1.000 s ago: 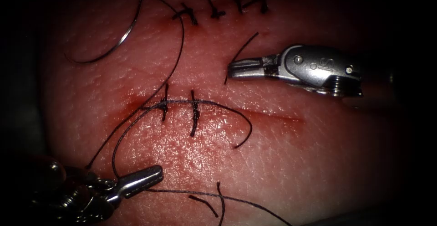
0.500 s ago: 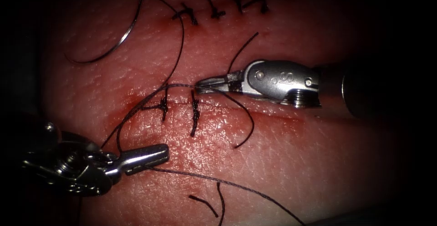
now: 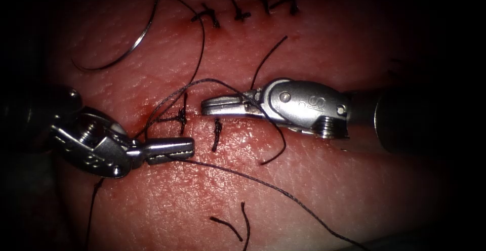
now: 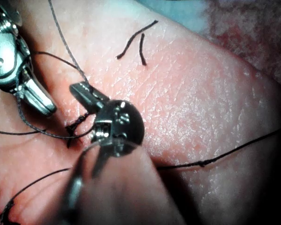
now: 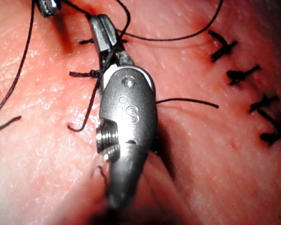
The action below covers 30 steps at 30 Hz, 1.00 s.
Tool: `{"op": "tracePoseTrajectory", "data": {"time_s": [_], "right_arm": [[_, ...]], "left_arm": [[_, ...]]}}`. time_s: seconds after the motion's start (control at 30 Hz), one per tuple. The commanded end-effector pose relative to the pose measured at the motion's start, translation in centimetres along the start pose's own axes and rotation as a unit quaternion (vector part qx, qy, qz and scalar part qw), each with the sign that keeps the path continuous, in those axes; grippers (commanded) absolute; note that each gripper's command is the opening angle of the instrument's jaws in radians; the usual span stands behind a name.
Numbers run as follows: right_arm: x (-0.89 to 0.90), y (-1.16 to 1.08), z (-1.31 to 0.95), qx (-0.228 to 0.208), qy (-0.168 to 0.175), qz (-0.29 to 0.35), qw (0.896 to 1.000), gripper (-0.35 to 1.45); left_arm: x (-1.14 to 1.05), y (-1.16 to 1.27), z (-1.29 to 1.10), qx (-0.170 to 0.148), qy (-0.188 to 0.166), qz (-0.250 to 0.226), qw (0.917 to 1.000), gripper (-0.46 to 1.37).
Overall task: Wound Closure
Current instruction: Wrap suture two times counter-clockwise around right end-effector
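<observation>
The curved needle [image 3: 132, 46] lies free on the tissue [image 3: 314, 180], up left of the cut [image 3: 304, 129], with neither tool on it. From its tail, thread [image 3: 201, 48] runs down to the two stitches [image 3: 182, 115] on the cut's left part. My left tool [image 3: 174, 149] sits just below the cut, jaws shut on the thread [image 3: 263, 182] that trails to the lower right; its jaws [image 4: 82, 91] also show close up. The right tool [image 3: 215, 105] lies along the cut with jaws shut, a loop of thread [image 3: 223, 82] draped over them [image 5: 102, 30]. A free thread end [image 3: 276, 152] curls below it.
A row of finished stitches [image 3: 243, 8] crosses a second cut at the top. Two short cut thread ends [image 3: 235, 225] lie on the tissue near the front edge. Red fluid [image 3: 152, 117] stains the cut's left end.
The left tool rose and moved right, carrying its thread toward the stitches. The right tool slid left along the cut, and the thread now loops over its jaws.
</observation>
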Motion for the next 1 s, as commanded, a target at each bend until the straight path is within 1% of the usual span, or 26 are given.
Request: {"op": "tracePoseTrajectory", "data": {"time_s": [0.03, 0.17, 0.27, 0.43, 0.63, 1.0], "right_arm": [[0.0, -0.01, 0.0, -0.001, 0.005, 0.003, 1.0, -0.35], [0.02, -0.03, 0.01, -0.002, 0.015, 0.006, 1.0, -0.35], [0.06, -0.03, 0.01, -0.002, 0.019, 0.007, 1.0, -0.35], [0.12, -0.04, 0.01, -0.006, 0.033, 0.01, 0.999, -0.35], [0.16, -0.02, 0.02, -0.021, 0.037, 0.013, 0.999, -0.35], [0.16, -0.03, 0.02, -0.033, 0.038, 0.013, 0.999, -0.35]], "left_arm": [[-0.05, 0.02, 0.03, -0.012, 0.003, -0.006, 0.9999, -0.35], [-0.14, 0.06, 0.12, -0.02, 0.004, -0.008, 0.9998, -0.35], [-0.17, 0.1, 0.21, -0.025, 0.001, -0.011, 0.9996, -0.35], [-0.14, 0.18, 0.37, -0.036, 0.008, -0.01, 0.9993, -0.35], [-0.06, 0.29, 0.56, -0.049, 0.017, -0.007, 0.9986, -0.35], [0.04, 0.32, 0.58, -0.051, 0.021, -0.007, 0.9984, -0.35]]}}
